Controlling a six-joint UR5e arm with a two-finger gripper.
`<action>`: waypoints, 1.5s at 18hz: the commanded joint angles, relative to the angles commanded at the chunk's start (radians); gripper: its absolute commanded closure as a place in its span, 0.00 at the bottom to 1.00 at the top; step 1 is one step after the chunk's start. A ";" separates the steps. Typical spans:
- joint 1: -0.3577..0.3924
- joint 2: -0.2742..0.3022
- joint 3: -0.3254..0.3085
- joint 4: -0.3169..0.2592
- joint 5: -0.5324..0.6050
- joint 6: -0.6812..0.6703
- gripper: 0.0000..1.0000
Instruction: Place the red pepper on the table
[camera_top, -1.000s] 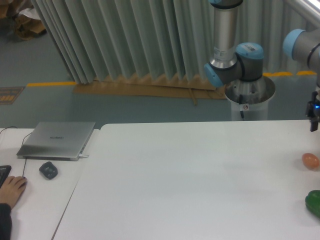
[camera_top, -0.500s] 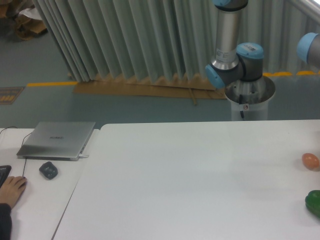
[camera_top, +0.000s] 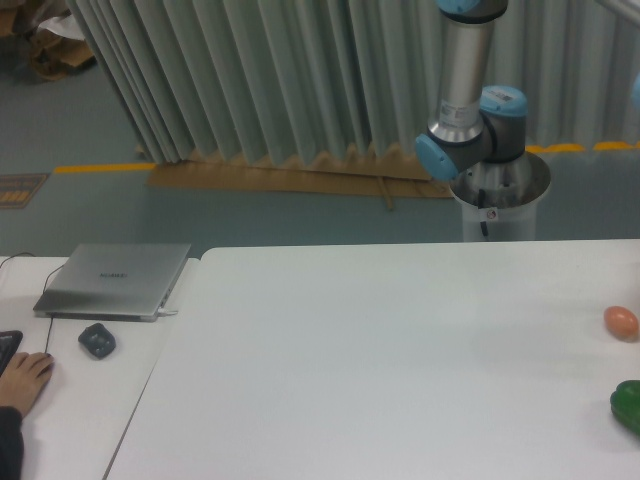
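The red pepper is out of view. The white table (camera_top: 380, 350) fills the lower right of the picture. Only the arm's base and its blue elbow joints (camera_top: 470, 140) show behind the table's far edge. The gripper itself lies outside the frame to the right, so nothing shows of its fingers or of anything they hold.
A small orange egg-shaped object (camera_top: 621, 322) and a dark green pepper (camera_top: 628, 404) lie at the table's right edge. On the adjoining desk at left sit a closed laptop (camera_top: 115, 280) and a mouse (camera_top: 97, 341), and a person's hand (camera_top: 22, 380) rests there too.
The arm swung further right: the wrist and gripper tip seen at the right edge a second ago have left the frame. The objects on the table have not moved.
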 joint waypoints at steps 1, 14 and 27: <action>0.006 -0.005 -0.001 0.002 0.000 0.002 0.00; 0.115 -0.107 0.051 0.057 -0.081 0.123 0.00; 0.152 -0.153 0.034 0.058 -0.078 0.143 0.00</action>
